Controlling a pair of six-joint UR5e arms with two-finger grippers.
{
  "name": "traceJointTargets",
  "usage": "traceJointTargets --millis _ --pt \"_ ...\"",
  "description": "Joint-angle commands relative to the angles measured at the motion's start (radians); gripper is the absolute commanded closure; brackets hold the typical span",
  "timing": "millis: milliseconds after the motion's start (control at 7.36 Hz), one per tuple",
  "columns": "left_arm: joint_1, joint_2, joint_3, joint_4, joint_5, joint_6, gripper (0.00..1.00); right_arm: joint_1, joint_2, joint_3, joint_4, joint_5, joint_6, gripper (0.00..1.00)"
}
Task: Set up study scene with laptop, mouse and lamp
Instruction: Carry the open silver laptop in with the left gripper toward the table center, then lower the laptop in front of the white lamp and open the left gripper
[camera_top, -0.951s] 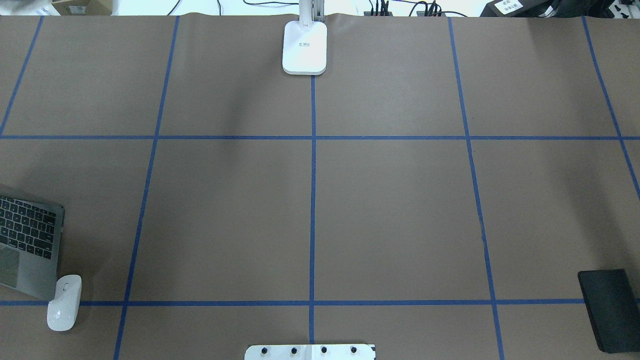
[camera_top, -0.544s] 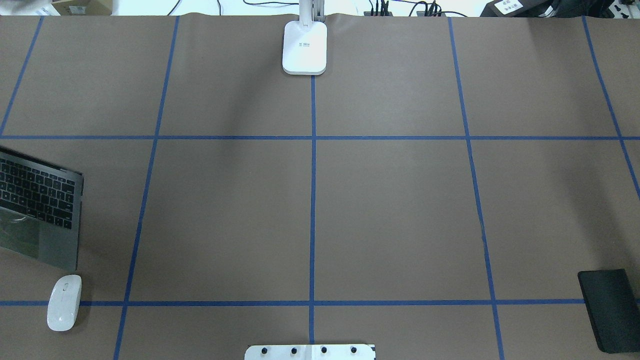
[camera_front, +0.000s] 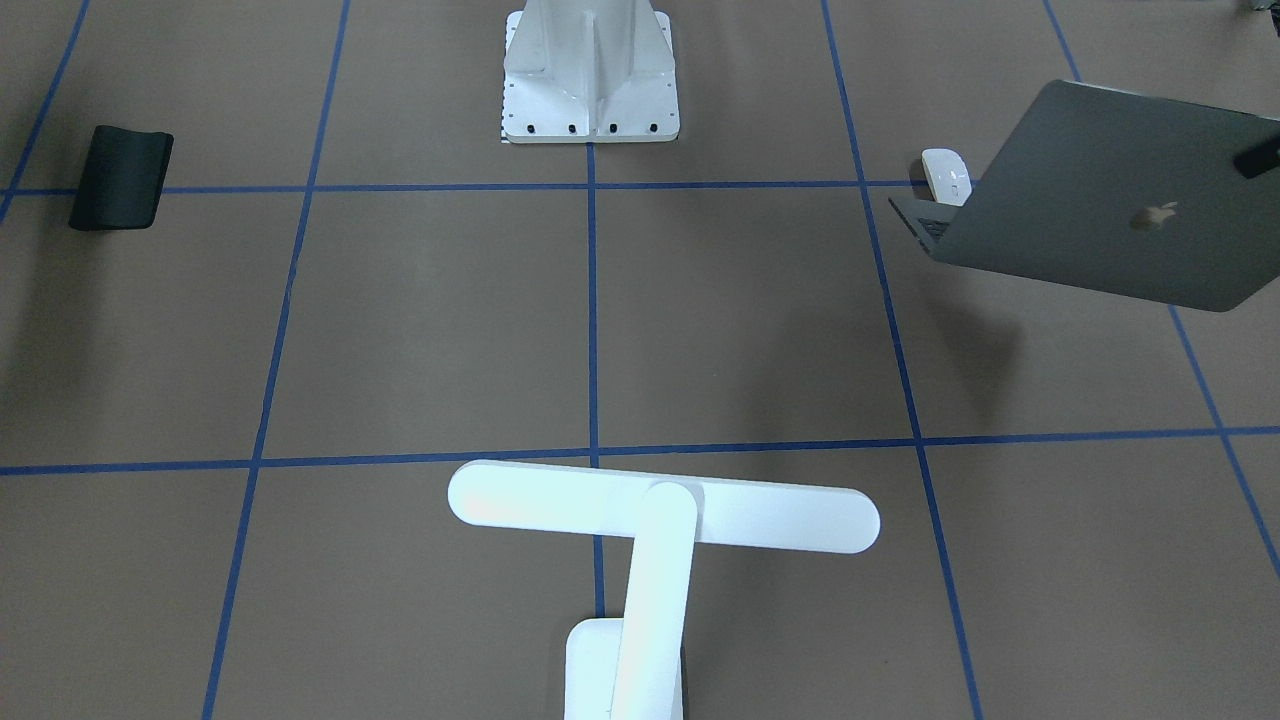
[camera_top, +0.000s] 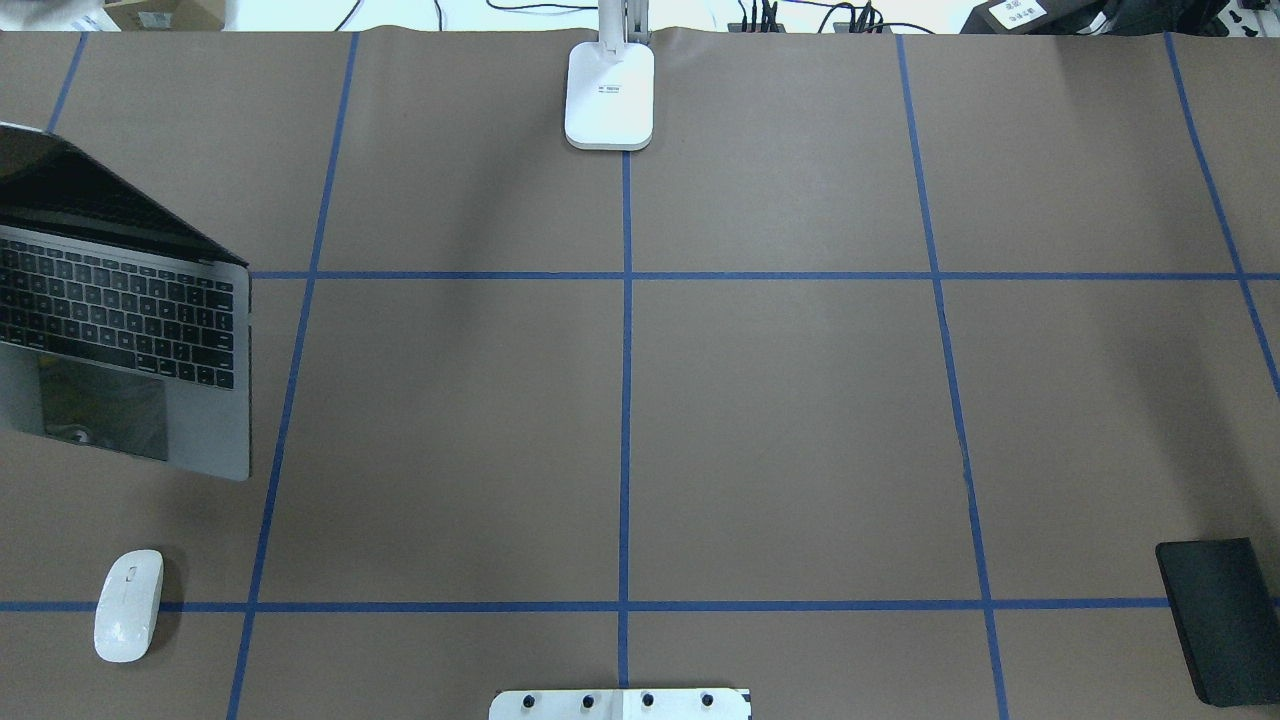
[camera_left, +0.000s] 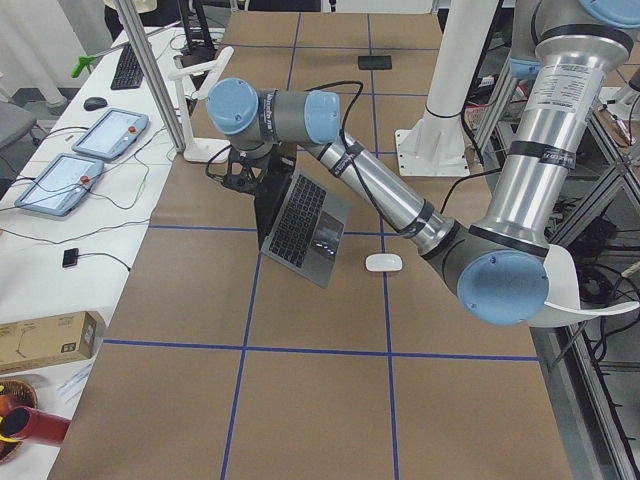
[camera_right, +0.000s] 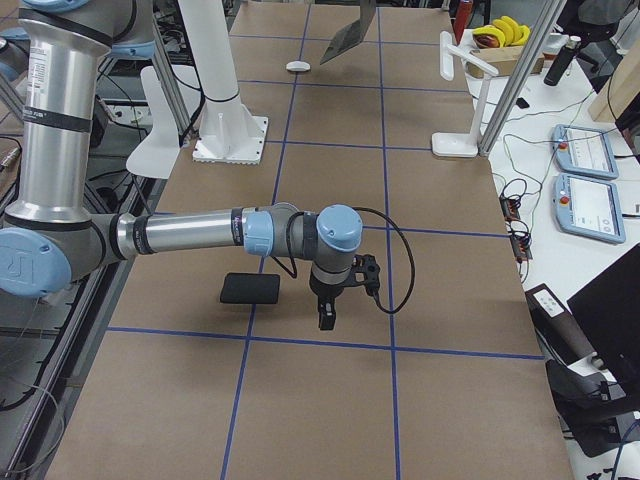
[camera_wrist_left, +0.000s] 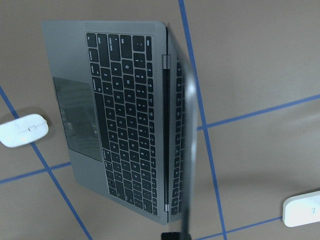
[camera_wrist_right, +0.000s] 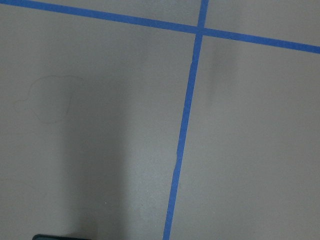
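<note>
The open space-grey laptop (camera_top: 120, 330) hangs tilted above the table's left side, casting a shadow below it. My left gripper (camera_front: 1258, 158) is shut on the top edge of its lid (camera_front: 1100, 200); in the left wrist view the screen (camera_wrist_left: 186, 150) runs edge-on. The white mouse (camera_top: 128, 605) lies on the table nearer the robot than the laptop. The white T-shaped lamp (camera_front: 660, 505) stands at the far middle edge, its base (camera_top: 609, 95) on the centre line. My right gripper (camera_right: 327, 315) hovers low beside a black mat (camera_right: 250, 289); I cannot tell whether it is open or shut.
The black mat (camera_top: 1220, 620) lies at the near right. The white bolted mount (camera_front: 590, 70) stands at the robot's side of the table, in the middle. Blue tape lines divide the brown table (camera_top: 780, 430) into squares. Tablets and cables lie past the far edge.
The laptop has come in from the left edge, moving farther from the robot and to the right, and its screen now shows. The mouse and lamp have stayed put.
</note>
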Motion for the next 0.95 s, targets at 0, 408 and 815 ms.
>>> traceJointTargets --millis 0,408,815 --pt "0.086 -0.053 0.010 -0.087 -0.043 -0.168 1.00 0.000 -0.016 0.001 0.003 0.002 0.000 0.00" --pt "0.171 -0.158 0.123 -0.374 -0.042 -0.502 1.00 0.000 -0.028 -0.002 0.006 0.003 0.000 0.00" --pt "0.243 -0.237 0.217 -0.497 -0.008 -0.586 1.00 -0.002 -0.031 -0.002 0.004 0.003 0.000 0.00"
